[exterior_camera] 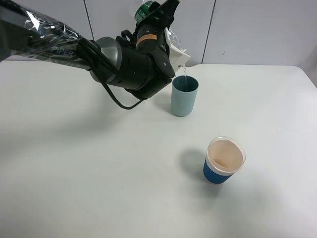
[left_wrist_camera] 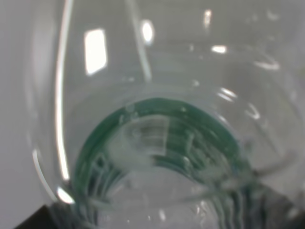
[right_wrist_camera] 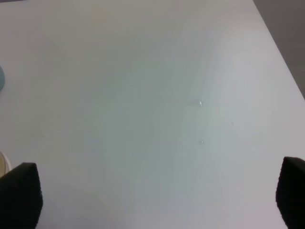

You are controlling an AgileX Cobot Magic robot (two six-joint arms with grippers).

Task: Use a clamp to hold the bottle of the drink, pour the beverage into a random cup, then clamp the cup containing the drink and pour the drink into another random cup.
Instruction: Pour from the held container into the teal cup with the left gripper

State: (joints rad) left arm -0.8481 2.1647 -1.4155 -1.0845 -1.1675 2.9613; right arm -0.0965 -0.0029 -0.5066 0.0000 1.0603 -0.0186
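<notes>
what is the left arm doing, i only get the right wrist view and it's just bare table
Observer: The left claw holds the clear bottle tipped above the light blue cup.
Operator: is anything coming out yet
Observer: Yes, a thin stream is falling from the bottle's mouth into that cup.
Operator: and the other cup
Observer: The dark blue cup stands upright, apart from the light blue one and nearer the front of the table.
</notes>
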